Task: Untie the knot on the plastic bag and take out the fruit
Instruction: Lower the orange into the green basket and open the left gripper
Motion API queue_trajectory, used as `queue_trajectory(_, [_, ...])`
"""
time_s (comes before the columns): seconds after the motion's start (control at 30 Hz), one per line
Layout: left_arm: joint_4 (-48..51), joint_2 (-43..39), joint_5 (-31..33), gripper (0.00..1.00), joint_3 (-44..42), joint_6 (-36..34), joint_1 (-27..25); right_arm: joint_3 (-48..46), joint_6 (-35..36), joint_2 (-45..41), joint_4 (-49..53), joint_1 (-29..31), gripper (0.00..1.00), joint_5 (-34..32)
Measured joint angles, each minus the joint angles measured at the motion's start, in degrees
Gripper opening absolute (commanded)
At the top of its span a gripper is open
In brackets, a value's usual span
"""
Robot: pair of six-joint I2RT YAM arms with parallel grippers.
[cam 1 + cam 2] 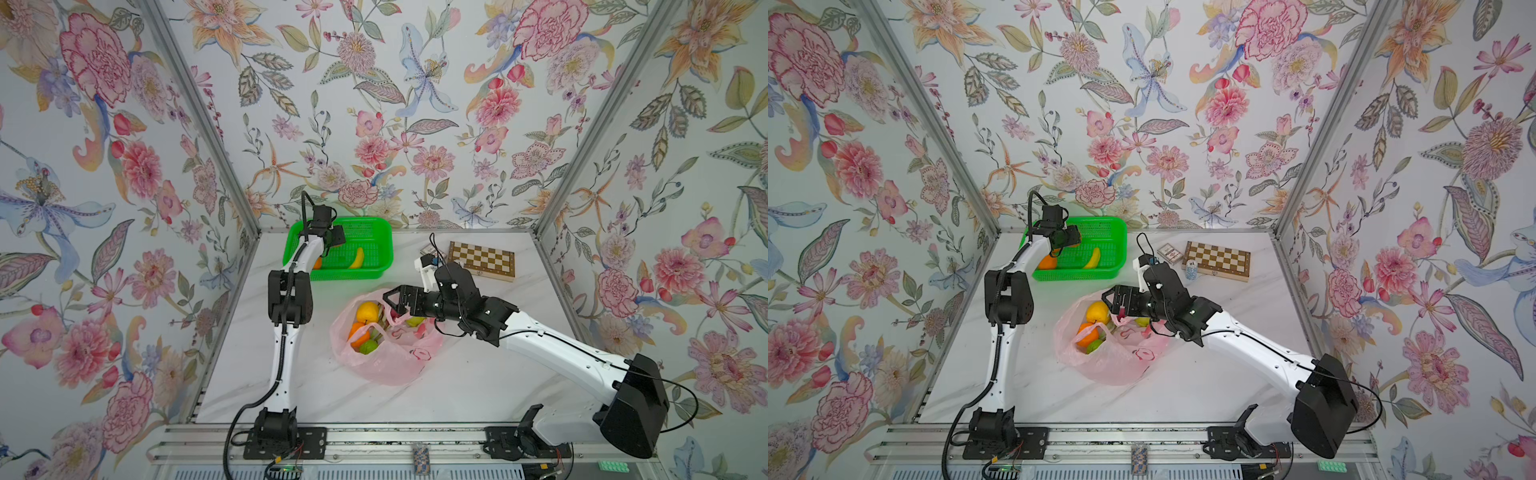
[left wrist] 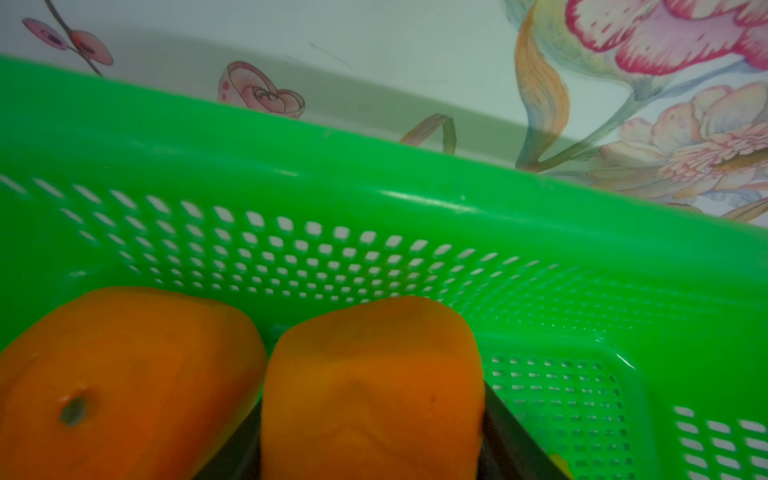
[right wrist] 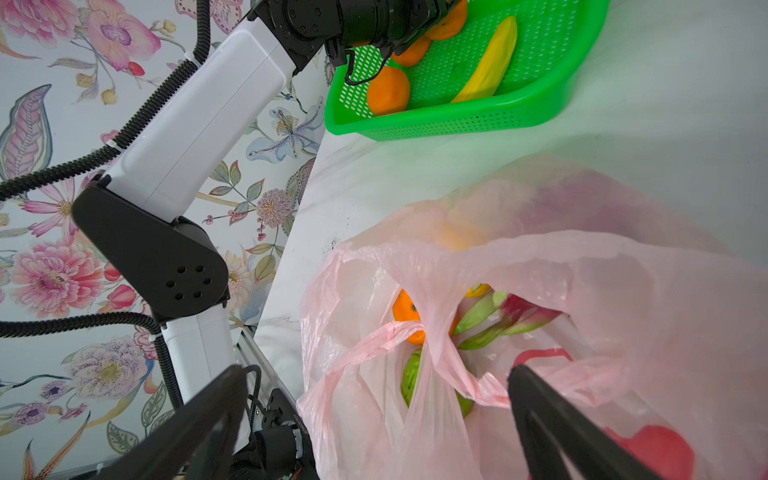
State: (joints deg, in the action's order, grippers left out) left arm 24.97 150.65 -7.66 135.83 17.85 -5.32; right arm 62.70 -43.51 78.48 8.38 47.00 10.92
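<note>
- In both top views a pink plastic bag (image 1: pixel 386 365) lies open in the middle of the worktop (image 1: pixel 457 386), with fruit (image 1: pixel 368 311) showing in its mouth; no knot is visible. The right end effector (image 1: pixel 390 301) hovers over it; the left end effector (image 1: pixel 334 240) is at a green basket (image 1: pixel 365 221).
- Left wrist view: dark fingers (image 2: pixel 503 440) are opening around an orange (image 2: pixel 370 386) inside the basket, beside a second orange (image 2: pixel 124 374).
- Right wrist view: the right end effector (image 3: pixel 376 370) is spread wide and empty above the bag's mouth.
- Judged step: moving fruit out. Next, the left should finish releasing; the right must dip past the loose handles and close on one fruit.
</note>
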Motion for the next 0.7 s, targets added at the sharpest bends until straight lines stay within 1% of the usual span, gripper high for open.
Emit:
queue_trajectory(0.03, [0.07, 0.17, -0.35, 0.8, 0.0, 0.39, 0.13, 0.0, 0.0, 0.0, -0.04, -0.07, 0.99, 0.04])
queue_trajectory(0.17, [0.39, 0.24, -1.22, 0.88, 0.09, 1.16, 0.46, 0.0, 0.0, 0.0, -0.02, -0.26, 0.99, 0.17])
queue_trajectory(0.3, [0.37, -0.02, -1.38, 0.89, -0.04, 1.18, 0.46, 0.0, -0.02, 0.0, -0.02, -0.37, 0.99, 0.17])
queue_trajectory(0.4, [0.59, -2.12, -1.38, 0.89, -1.79, 1.38, 0.46, 0.0, -0.04, -0.07, -0.04, -0.37, 0.99, 0.17])
queue_trajectory(0.53, [0.35, -8.85, -1.77, 0.9, -6.23, 1.79, 0.46, -0.17, -0.44, -0.7, -0.09, -0.37, 0.99, 0.13])
queue_trajectory(0.7, [-1.79, -22.25, -3.17, 0.89, -15.08, 3.87, 0.46, -1.9, -0.7, -2.8, -0.63, -0.37, 0.99, -0.02])
